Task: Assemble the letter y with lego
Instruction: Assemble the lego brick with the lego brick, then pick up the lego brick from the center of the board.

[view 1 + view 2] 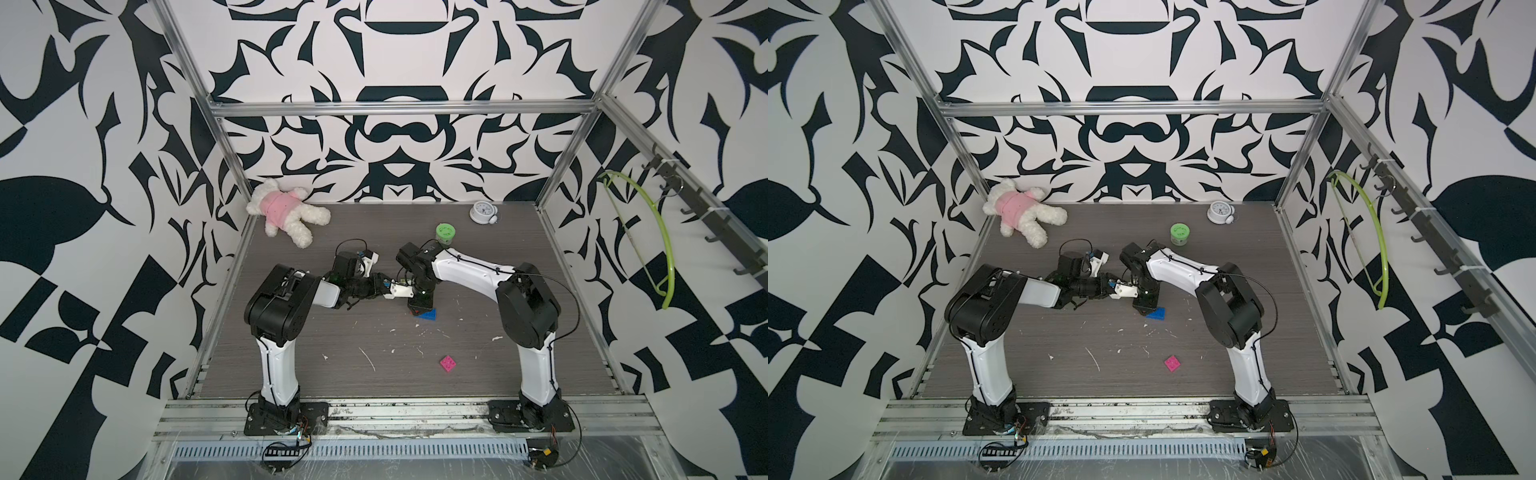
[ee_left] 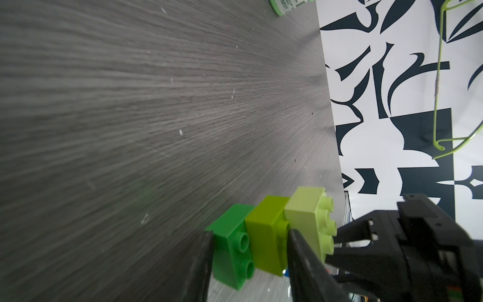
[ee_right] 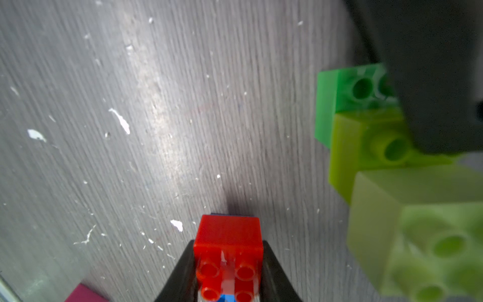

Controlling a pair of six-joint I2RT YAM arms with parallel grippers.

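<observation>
Plainly, step in hand: pressing the red brick onto the blue one, judging by the right gripper holding red right over blue.
Left gripper [image 2: 249,235]: clenched on the stem [image 2: 264,227], a row of one green and two lime bricks held off the table, with its studded pale-lime end pointing toward the other arm.
Right gripper [image 3: 228,244]: clamped on the red brick [image 3: 230,227], one finger on each flank.
Blue brick [image 1: 427,314]: lay flat on the table beneath the right gripper. A blue sliver showed under the red brick, so red seemed seated on it, though the joint was hidden.
Arms: the left gripper reached in from 9 o'clock of the right one. The stem was near the red brick but apart from it.
Pink brick [image 1: 448,362]: loose, at 5 o'clock from the blue brick and well apart.
Green tub [image 1: 444,233]: at 12 o'clock from the blue brick, not involved.
Progress: roughly half done, with the stem built and one prong probably on.
Next move: probably letting go of the red brick, leaving red and blue on the table, and moving off toward the pink brick. The pink brick remained to be fetched.
</observation>
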